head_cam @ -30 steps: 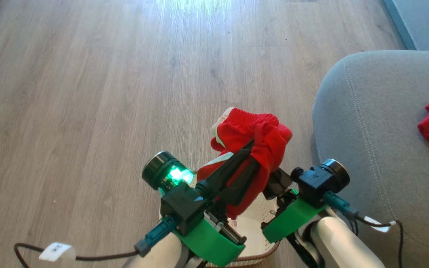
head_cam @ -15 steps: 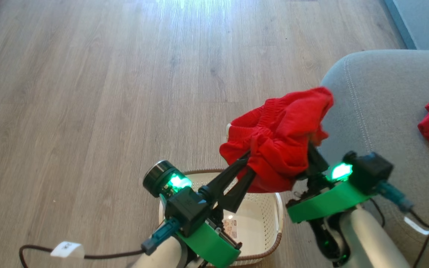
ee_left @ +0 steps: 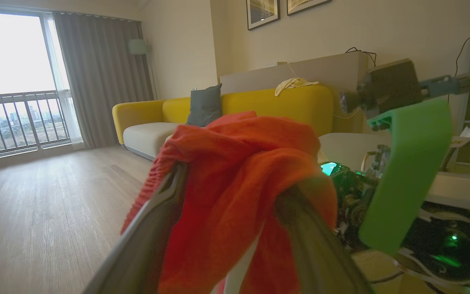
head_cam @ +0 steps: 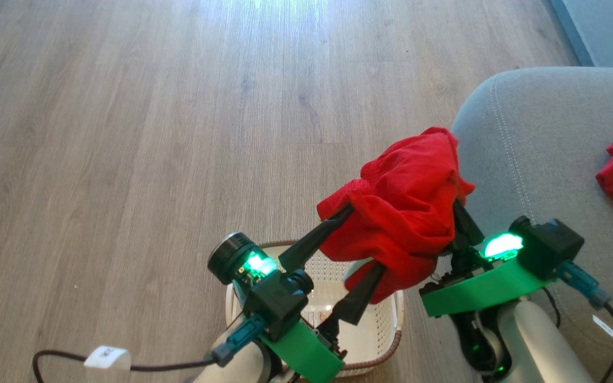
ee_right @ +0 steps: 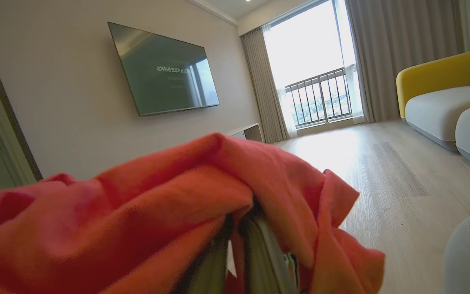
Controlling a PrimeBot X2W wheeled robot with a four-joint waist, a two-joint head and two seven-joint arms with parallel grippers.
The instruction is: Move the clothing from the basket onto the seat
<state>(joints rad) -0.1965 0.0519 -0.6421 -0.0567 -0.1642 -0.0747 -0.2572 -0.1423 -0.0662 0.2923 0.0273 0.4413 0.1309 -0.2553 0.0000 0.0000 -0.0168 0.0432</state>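
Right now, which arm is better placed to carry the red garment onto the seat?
Right: the right fingers are shut on the red garment, beside the grey seat; the left fingers stand open.

Free floor (head_cam: pixel 152 133) left of the seat (head_cam: pixel 540 159)

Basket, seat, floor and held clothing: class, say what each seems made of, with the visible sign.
Basket: likely cream moulded plastic, matt; punched holes, brown braided-look rim.
Seat: grey woven upholstery, matt; pale stitched seam.
Floor: wood-look planks, slight sheen; grain, joints, glare; wood or laminate unclear.
Held clothing: soft red fabric, matt; limp folds, gathered ribbed band.
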